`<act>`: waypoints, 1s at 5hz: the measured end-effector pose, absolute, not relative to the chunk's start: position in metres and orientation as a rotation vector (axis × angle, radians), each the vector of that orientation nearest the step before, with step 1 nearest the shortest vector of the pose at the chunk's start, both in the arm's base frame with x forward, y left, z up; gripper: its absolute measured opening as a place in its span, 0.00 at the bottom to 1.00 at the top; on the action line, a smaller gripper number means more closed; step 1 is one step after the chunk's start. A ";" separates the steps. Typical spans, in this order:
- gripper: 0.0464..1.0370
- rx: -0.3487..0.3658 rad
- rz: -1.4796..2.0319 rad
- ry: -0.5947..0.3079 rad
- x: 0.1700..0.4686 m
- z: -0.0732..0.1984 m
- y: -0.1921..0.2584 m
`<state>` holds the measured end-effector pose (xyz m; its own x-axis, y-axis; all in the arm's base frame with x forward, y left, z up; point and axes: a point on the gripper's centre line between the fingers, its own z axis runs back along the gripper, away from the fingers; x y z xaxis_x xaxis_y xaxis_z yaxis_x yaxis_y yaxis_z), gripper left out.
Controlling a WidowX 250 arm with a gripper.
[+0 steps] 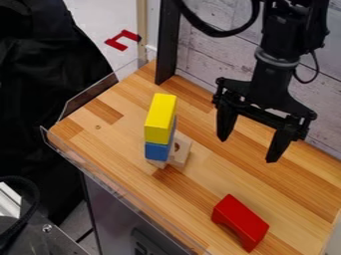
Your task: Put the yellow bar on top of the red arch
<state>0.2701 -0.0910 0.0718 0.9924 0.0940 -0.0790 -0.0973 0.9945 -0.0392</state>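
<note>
The yellow bar (161, 118) lies on top of a blue block, which rests on a light wooden piece, left of the middle of the table. Nearer the front edge, to the lower right, the red arch (240, 222) stands on the bare wood. My gripper (247, 149) hangs open at the upper right, to the right of the yellow bar and above and behind the red arch, with nothing between its fingers.
Under the yellow bar are the blue block (157, 151) and the wooden piece (180, 152). A clear low guard (118, 184) runs along the table's front left edge. A black post (167, 42) and a plank wall (213, 60) stand behind.
</note>
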 end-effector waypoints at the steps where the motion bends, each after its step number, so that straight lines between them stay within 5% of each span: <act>1: 0.96 -0.033 0.097 0.106 0.266 0.064 -0.090; 5: 0.96 -0.010 0.236 -0.015 0.272 0.103 -0.045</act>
